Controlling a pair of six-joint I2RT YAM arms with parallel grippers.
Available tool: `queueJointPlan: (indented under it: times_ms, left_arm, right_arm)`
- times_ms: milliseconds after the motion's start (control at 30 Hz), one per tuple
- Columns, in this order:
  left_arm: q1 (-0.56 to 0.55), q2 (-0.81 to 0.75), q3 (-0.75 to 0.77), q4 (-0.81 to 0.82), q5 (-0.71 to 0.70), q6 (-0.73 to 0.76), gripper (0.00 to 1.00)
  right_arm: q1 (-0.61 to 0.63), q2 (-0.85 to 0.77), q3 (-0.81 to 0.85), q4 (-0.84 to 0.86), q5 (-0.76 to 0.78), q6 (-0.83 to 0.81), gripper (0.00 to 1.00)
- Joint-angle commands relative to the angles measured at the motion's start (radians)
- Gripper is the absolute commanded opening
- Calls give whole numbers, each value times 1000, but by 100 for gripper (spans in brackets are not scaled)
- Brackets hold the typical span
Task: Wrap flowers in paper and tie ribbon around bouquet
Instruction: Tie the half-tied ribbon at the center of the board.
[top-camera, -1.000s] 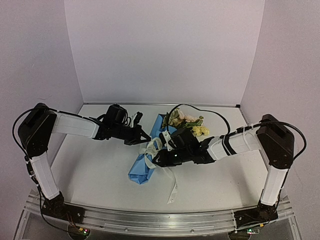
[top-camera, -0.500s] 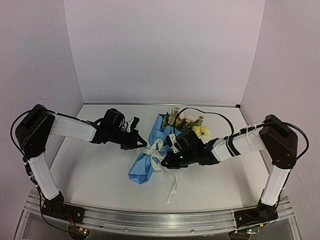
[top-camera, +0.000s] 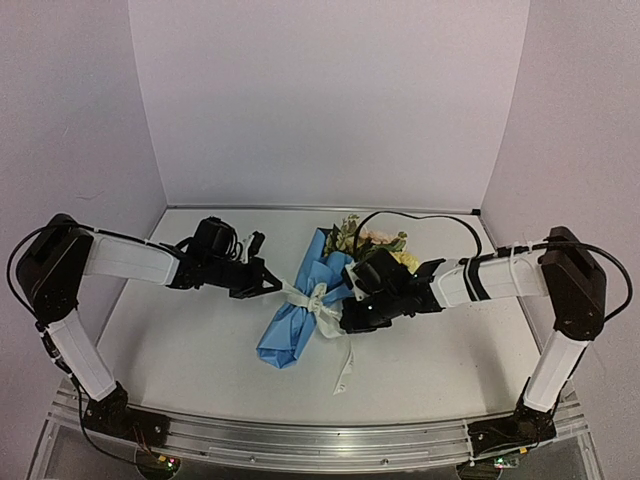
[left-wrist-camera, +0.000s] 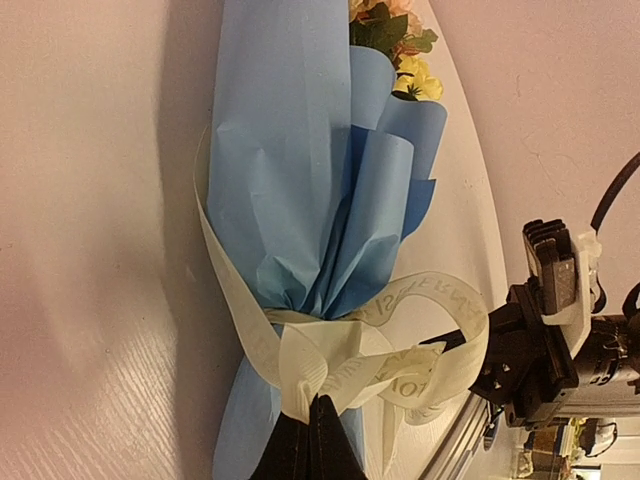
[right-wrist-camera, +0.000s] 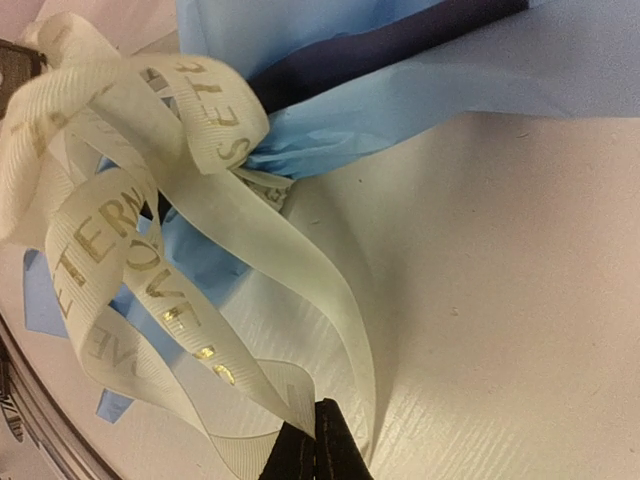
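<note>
Flowers (top-camera: 372, 240) lie on a white table (top-camera: 190, 350), rolled in blue paper (top-camera: 288, 332). The paper roll lies slanted, with its narrow end toward the arm bases and its open end toward the back wall. Pink, cream and yellow blooms with green leaves stick out of the open end.

A cream ribbon (top-camera: 318, 297) with gold lettering goes around the middle of the paper. It cinches the paper tight and bunches into loops at a knot. One loose tail of ribbon trails from the paper toward the front edge of the table.

The left claw (top-camera: 270, 288) sits just left of the paper's cinched middle. Its fingers are pressed together, pinching a loop of ribbon close to the knot. The right claw (top-camera: 348, 320) sits just right of the paper at the same cinched spot. Its fingers are also closed tight, pinching a strand of ribbon. The wrist views show both pinched pieces leading back to the knot on the paper.
</note>
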Motion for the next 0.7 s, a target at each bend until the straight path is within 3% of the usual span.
queueJointPlan:
  times_ms: [0,167,433,667]
  left_arm:
    - [7,-86,-34,15,-27,16,0]
    - [7,-115,-82,-11,-72,29,0]
    - [1,-61,-139,1,-28,13,0]
    - [-79,-23,-138,9,-7,-11,0]
  right_arm:
    - [-2,-15,66,-156,73,-59,0]
    - [-2,-15,65,-202,101,-72,0]
    - [-3,-16,55,-236,129,-71,0]
    - [-10,-19,54,-260,135,-81,0]
